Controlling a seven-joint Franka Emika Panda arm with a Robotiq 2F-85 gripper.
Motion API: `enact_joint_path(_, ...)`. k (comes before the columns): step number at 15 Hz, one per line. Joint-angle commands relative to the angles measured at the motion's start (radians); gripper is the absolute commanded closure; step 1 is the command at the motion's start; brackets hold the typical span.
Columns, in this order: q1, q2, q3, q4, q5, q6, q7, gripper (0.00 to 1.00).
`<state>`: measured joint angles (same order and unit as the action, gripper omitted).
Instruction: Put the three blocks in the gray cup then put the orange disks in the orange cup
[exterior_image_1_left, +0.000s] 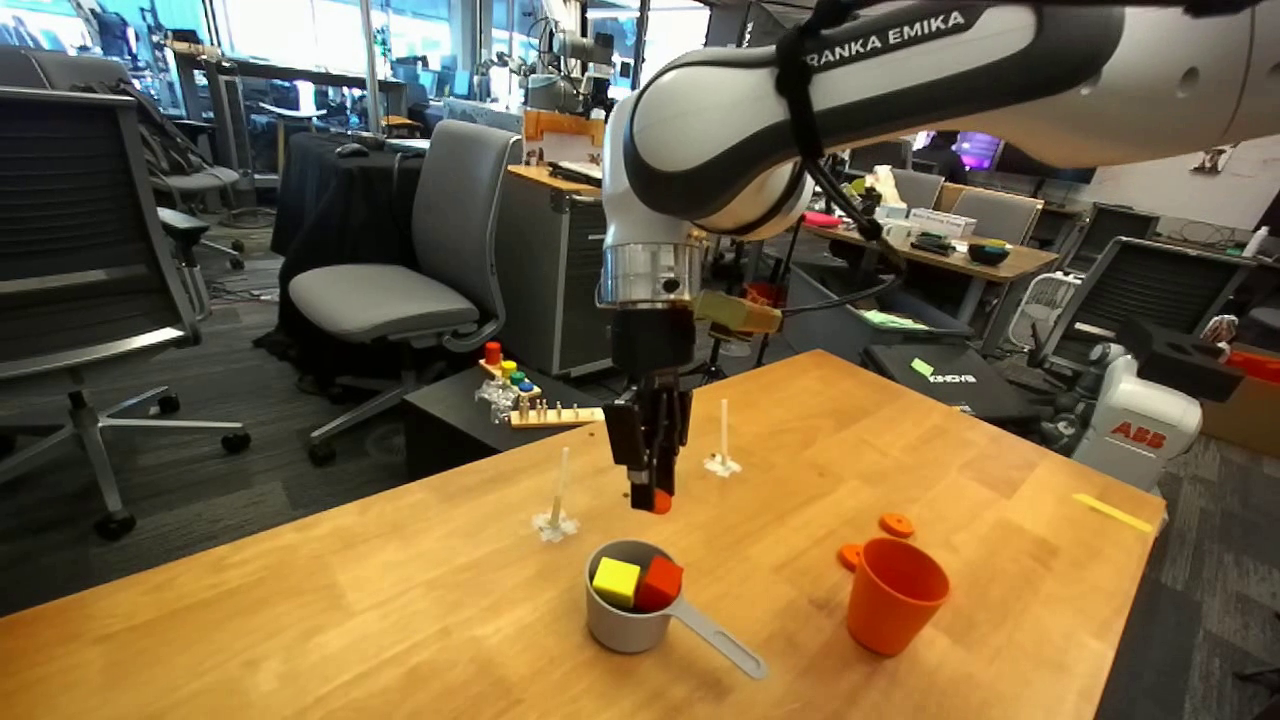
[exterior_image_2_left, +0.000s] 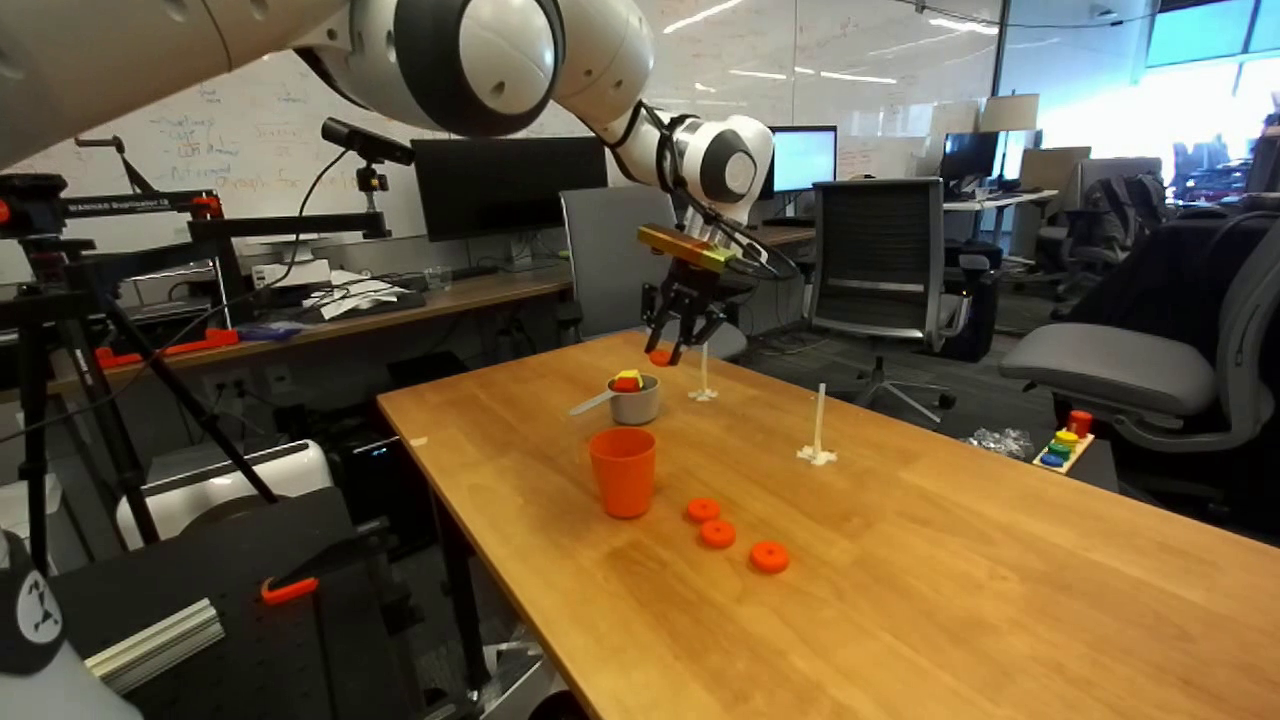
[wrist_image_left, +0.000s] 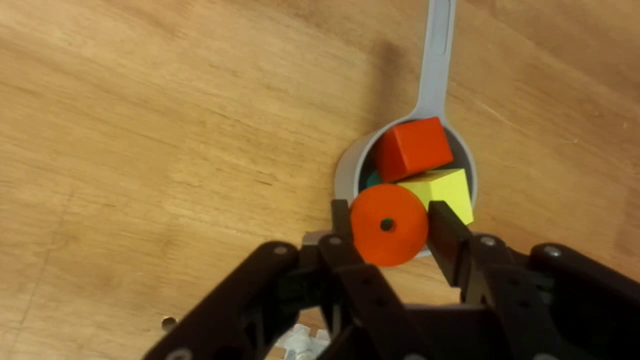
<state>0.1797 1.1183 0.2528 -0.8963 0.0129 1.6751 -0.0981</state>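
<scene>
My gripper (wrist_image_left: 390, 225) is shut on an orange disk (wrist_image_left: 385, 247), its fingers gripping opposite edges. It hangs above the table near the gray cup (exterior_image_1_left: 625, 632), and the disk covers part of that cup's rim in the wrist view. Inside the gray cup lie the red block (wrist_image_left: 422, 145) and the yellow-green block (wrist_image_left: 450, 192); a sliver of the green block (wrist_image_left: 373, 179) shows beneath them. The orange cup (exterior_image_2_left: 622, 478) stands upright, its bottom hidden. Beside it, three more orange disks (exterior_image_2_left: 717, 534) lie flat on the table, two of them showing in an exterior view (exterior_image_1_left: 896, 525).
Two thin upright pegs, a peg (exterior_image_1_left: 724, 435) and another peg (exterior_image_1_left: 560, 490), are fixed to the table with white tape. The gray cup's handle (exterior_image_1_left: 720, 640) sticks out toward the orange cup's side. A yellow tape strip (exterior_image_1_left: 1112, 512) marks the table (exterior_image_1_left: 350, 620) near its edge.
</scene>
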Motion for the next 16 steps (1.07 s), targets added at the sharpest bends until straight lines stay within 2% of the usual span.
enact_joint_path(1,-0.02,-0.193,0.012,-0.235,0.006,0.07,0.009,0.82)
enact_joint_path(8,-0.085,-0.405,0.013,-0.507,0.092,0.121,0.05,0.82)
enact_joint_path(9,-0.076,-0.434,-0.022,-0.544,0.131,0.13,0.05,0.82)
enact_joint_path(16,-0.12,-0.611,-0.089,-0.858,0.246,0.242,0.093,0.82)
